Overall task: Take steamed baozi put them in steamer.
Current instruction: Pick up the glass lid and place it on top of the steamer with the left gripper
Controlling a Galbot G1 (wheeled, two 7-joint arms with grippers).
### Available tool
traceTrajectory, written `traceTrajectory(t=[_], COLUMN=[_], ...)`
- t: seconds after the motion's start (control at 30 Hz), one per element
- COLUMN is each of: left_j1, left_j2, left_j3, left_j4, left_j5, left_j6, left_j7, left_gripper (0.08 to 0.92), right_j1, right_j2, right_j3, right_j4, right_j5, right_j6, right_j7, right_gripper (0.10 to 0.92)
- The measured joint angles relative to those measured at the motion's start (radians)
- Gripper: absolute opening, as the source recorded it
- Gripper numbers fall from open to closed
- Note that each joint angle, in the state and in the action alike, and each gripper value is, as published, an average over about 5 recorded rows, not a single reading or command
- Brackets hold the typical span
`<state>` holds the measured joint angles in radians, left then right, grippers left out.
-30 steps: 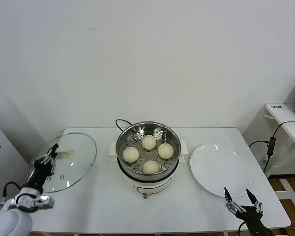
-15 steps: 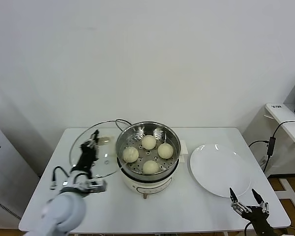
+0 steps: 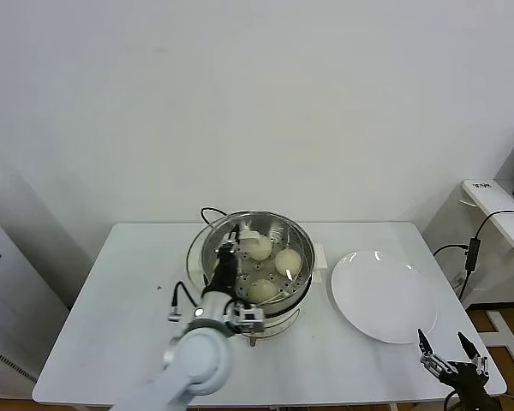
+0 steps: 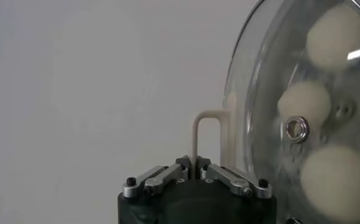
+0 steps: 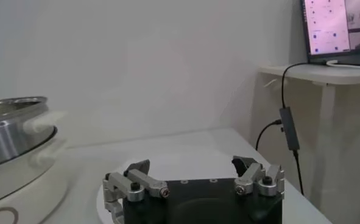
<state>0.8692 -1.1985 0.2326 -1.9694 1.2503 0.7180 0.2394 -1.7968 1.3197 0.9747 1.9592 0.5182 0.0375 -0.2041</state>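
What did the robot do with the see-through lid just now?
The left gripper, shut on the glass lid's handle, carried it from the table's left side rightward to above the steamer. The right gripper shifted slightly, jaws open. The baozi and the white plate stayed put.

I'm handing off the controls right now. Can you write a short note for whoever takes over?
Left gripper: shut on the glass lid's handle, holding the glass lid over the steamer.
Right gripper: open, parked low by the table's near right corner, holding nothing.
Baozi: in the steamer; white plate bare.
Done: loading, as far as visible.
Left: probably set the lid down and release.
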Motion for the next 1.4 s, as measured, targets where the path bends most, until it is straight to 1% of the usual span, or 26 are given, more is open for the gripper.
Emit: traceTrajectory(t=[0.17,0.3,0.73,1.07,1.17,1.4], left_j1=[-0.046,-0.068,-0.092,-0.090,-0.081,-0.043], left_j2=[-0.051,-0.074,-0.105,-0.109,-0.104,-0.073], left_j3=[0.044,0.056,0.058,0.049,0.047,0.044], left_j4=[0.074,0.125,0.201,0.226,0.217,0.130], left_j5=[0.043,0.062,0.084,0.093,0.082,-0.009], left_j6=[0.018,0.019,0.018,0.018,0.018,0.019], left_j7=[0.007,0.012,0.007,-0.003,-0.008,-0.031], left_gripper=[0.124,0.124,0.124,0.124,0.165,0.361], right_j1=[-0.004,-0.007,-0.002,-0.001,0.000,0.013], right_j2=[0.001,0.006,0.008,0.012,0.009,-0.004], right_j3=[0.014,0.018,0.015,0.012,0.008,-0.003], right_j4=[-0.008,-0.011,-0.012,-0.011,-0.010,-0.017], right_j5=[0.004,0.004,0.001,0.000,0.001,0.000], right_j6=[0.008,0.012,0.016,0.024,0.024,0.023], right_j7=[-0.009,-0.014,-0.018,-0.021,-0.022,-0.023], right_gripper=[0.823,0.823,0.823,0.823,0.823,0.823])
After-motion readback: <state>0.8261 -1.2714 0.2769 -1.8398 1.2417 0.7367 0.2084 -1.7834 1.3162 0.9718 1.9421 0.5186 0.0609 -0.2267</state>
